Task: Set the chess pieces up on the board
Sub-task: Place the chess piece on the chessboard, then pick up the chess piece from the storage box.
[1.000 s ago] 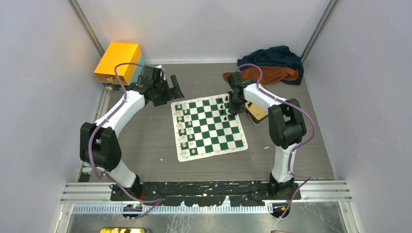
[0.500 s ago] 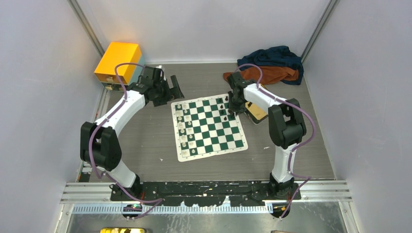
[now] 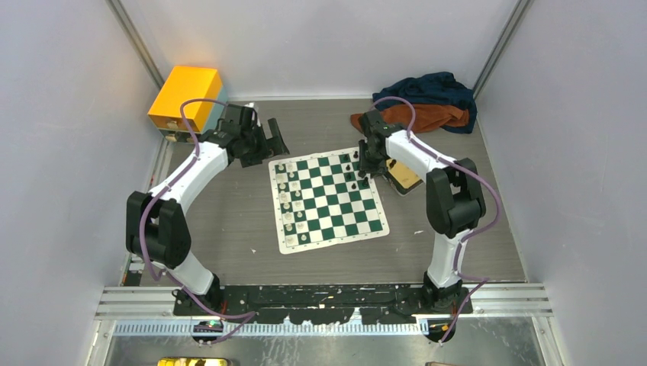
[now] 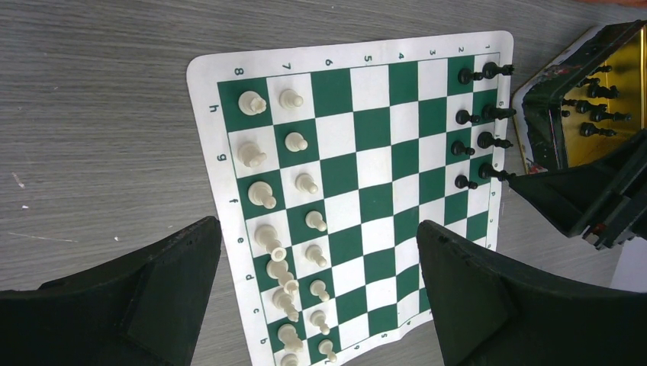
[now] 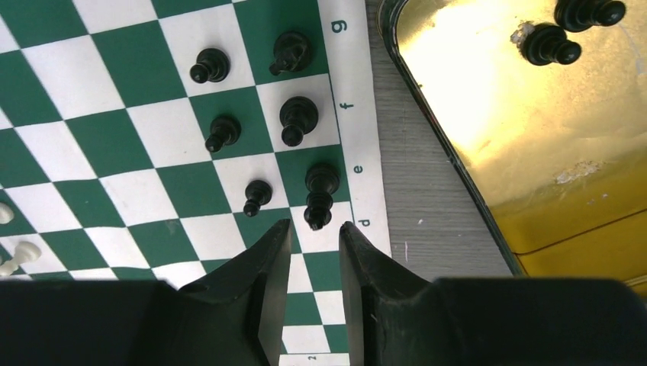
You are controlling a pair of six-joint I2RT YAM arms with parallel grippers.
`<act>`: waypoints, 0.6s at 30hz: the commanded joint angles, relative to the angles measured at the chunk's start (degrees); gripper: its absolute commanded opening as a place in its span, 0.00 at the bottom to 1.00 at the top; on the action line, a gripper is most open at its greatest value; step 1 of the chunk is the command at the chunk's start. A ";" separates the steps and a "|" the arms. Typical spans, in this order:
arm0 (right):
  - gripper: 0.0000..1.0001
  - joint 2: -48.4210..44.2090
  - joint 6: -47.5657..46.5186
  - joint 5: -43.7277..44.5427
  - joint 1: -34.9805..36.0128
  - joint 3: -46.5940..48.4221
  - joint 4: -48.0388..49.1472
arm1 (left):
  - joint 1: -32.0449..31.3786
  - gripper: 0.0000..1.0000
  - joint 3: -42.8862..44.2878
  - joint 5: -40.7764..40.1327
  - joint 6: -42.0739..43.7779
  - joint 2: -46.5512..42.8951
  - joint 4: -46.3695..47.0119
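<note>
Filling the board (image 3: 328, 198) is half done: cream pieces (image 4: 263, 194) stand left, eight black pieces (image 5: 297, 114) right, more in the tin (image 5: 473, 114). The left gripper (image 4: 317, 236) is wide open, the right gripper (image 5: 313, 229) half open, both empty.

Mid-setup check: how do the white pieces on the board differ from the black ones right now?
The white pieces are cream, the black pieces dark. The white pieces appear to fill both rows on their edge of the board; the black pieces fill only half of theirs, four pairs. More black pieces lie in the gold tin; no white ones show there. Both sets stand in double rows on opposite edges.
</note>
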 commanded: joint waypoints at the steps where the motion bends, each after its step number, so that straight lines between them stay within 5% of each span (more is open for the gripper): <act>1: 0.36 -6.44 0.12 -0.29 0.21 3.43 -0.62 | -0.21 1.00 2.25 0.49 -0.11 -0.94 1.72; 9: 0.37 -9.33 1.25 6.13 -0.65 6.95 -0.49 | -0.21 1.00 2.74 0.18 -0.26 -1.49 1.39; 18: 0.38 -8.32 3.78 8.18 -10.27 7.00 0.48 | -0.21 1.00 4.28 0.74 -0.48 -0.26 1.92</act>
